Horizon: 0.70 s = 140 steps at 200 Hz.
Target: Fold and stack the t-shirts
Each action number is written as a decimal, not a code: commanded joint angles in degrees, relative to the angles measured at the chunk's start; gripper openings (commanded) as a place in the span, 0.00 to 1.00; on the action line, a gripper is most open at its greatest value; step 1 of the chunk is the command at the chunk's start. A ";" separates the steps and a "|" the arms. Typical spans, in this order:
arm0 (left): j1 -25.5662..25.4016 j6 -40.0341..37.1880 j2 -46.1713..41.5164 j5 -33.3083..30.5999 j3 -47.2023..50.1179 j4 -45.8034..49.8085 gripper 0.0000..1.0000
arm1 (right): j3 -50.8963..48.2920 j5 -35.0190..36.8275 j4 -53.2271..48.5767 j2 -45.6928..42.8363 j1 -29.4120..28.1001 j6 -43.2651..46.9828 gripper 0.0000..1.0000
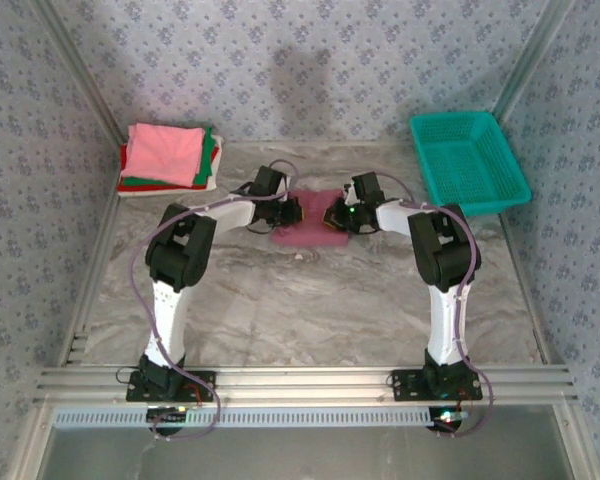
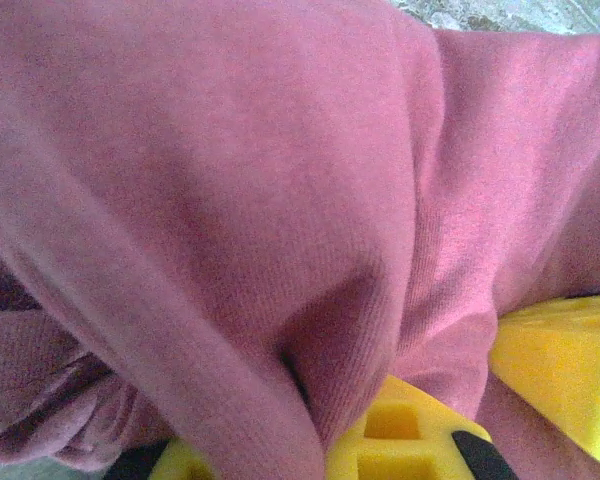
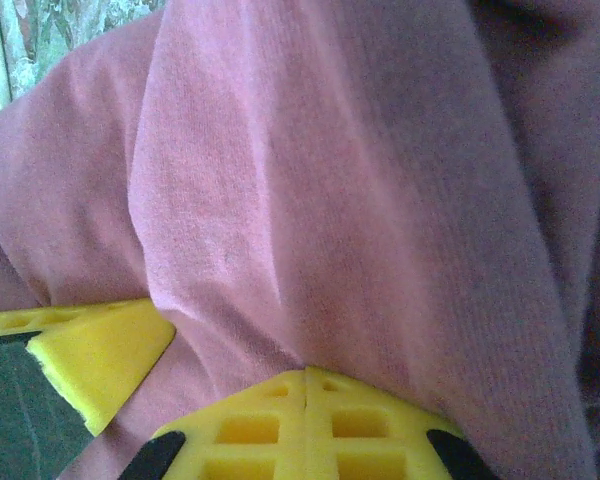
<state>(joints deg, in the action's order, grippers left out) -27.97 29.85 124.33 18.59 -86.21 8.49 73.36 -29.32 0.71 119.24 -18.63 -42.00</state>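
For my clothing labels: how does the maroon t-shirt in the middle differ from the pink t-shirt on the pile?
The maroon t-shirt is darker; the pink t-shirt is paler. The maroon one lies bunched on the table, pinched by the left hand and right hand; the pink one lies folded flat, untouched, on the pile. Both are soft cloth.

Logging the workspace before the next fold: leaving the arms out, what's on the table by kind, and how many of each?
stack of folded t-shirts: 1
maroon t-shirt: 1
teal basket: 1
Total: 3
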 commanded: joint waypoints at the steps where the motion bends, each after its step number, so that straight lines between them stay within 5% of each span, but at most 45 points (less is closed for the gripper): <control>1: 2.26 -3.35 -3.17 -2.30 -0.78 4.61 0.00 | 1.63 -2.76 -2.14 -4.61 0.51 0.18 0.27; 19: 4.66 -5.63 -3.49 -3.56 -1.30 6.29 0.00 | 1.28 -2.80 -3.58 -11.25 0.46 2.07 0.44; 53: 7.17 -13.66 -2.93 -11.46 -6.42 12.73 0.00 | -0.77 -0.99 -5.94 -22.53 1.20 5.45 0.54; 140: 8.81 -29.50 5.81 -18.99 -34.53 29.81 0.00 | -10.64 2.71 -3.37 -32.39 5.68 6.93 0.54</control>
<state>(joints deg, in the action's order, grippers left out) -18.85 6.72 129.25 3.05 -114.06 31.40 64.23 -28.14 -1.83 87.70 -14.39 -36.38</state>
